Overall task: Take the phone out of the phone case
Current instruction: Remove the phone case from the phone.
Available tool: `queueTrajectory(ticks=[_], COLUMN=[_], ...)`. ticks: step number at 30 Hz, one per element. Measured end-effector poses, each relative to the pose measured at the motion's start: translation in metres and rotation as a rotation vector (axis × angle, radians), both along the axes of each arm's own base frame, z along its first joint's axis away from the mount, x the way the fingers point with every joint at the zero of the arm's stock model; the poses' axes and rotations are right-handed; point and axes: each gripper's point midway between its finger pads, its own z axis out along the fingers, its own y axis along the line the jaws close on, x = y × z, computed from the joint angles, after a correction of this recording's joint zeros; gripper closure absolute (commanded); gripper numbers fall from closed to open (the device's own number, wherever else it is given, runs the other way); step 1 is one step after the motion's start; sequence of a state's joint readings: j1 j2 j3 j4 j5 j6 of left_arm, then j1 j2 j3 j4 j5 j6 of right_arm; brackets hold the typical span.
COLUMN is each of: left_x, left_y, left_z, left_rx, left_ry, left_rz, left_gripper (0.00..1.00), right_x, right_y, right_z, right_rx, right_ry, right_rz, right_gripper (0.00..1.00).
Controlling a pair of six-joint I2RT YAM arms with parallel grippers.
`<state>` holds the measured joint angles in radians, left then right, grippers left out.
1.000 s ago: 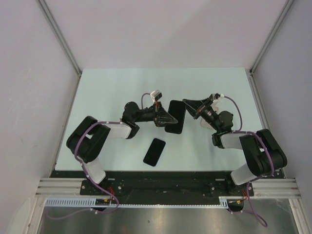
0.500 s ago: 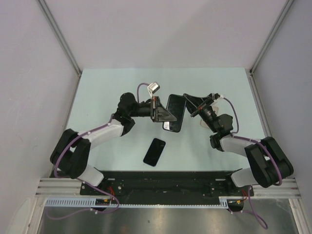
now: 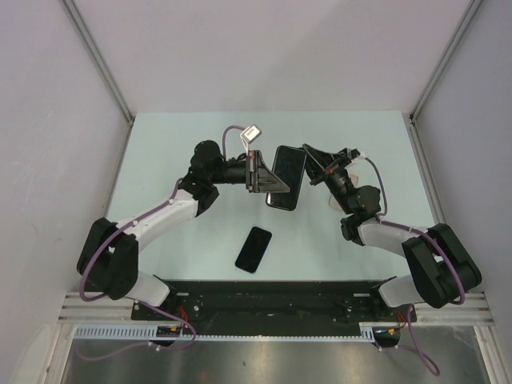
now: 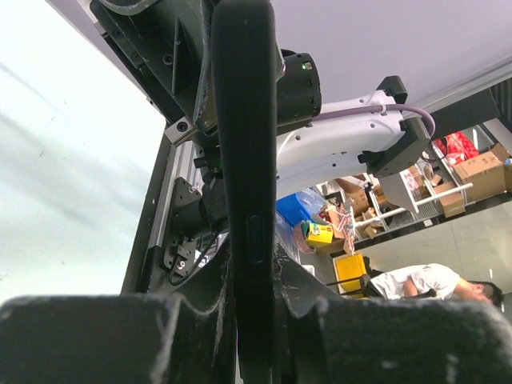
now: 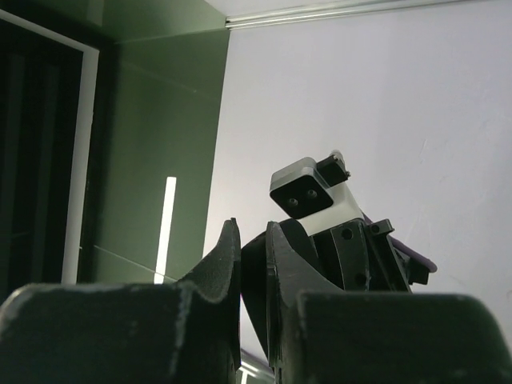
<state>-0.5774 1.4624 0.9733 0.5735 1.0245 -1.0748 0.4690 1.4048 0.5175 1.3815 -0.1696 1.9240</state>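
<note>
The black phone case (image 3: 290,168) hangs above the table's middle, tilted on edge. My left gripper (image 3: 276,186) is shut on its left side. In the left wrist view the case (image 4: 244,120) rises edge-on between the fingers (image 4: 252,268), its side button showing. My right gripper (image 3: 307,154) meets the case's far right corner. In the right wrist view its jaws (image 5: 253,240) stand almost together with a dark edge between them. The phone (image 3: 254,249), a smaller glossy black slab, lies flat on the table nearer the bases, apart from both grippers.
The pale green table (image 3: 160,160) is walled on three sides by white panels. A black rail (image 3: 264,300) with both arm bases runs along the near edge. The left wrist camera housing (image 5: 308,192) faces the right wrist camera at close range.
The left arm has stretched out and lifted the case a little higher. The right gripper followed at the case's far corner. The phone has not moved.
</note>
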Motion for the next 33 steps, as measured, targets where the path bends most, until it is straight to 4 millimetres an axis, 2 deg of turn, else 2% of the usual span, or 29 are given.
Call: queueTrajectory(ticks=[19,29,33], left_x=[-0.013,-0.022,-0.027], left_y=[0.007,0.009,0.01], left_z=[0.044,0.06,0.066], left_rx=[-0.05,-0.072,-0.084], left_ry=[-0.13,-0.141,-0.125], left_rz=[-0.007,-0.038,-0.057], left_gripper=[1.0,1.0,1.0], right_x=[-0.016,-0.022,-0.029], right_y=[0.005,0.005,0.005], right_z=[0.049,0.059,0.064], right_rx=[0.103,0.133,0.1], right_ry=[-0.104,-0.128,-0.187], right_rz=[0.058,0.077,0.052], right_gripper=[1.0,1.0,1.0])
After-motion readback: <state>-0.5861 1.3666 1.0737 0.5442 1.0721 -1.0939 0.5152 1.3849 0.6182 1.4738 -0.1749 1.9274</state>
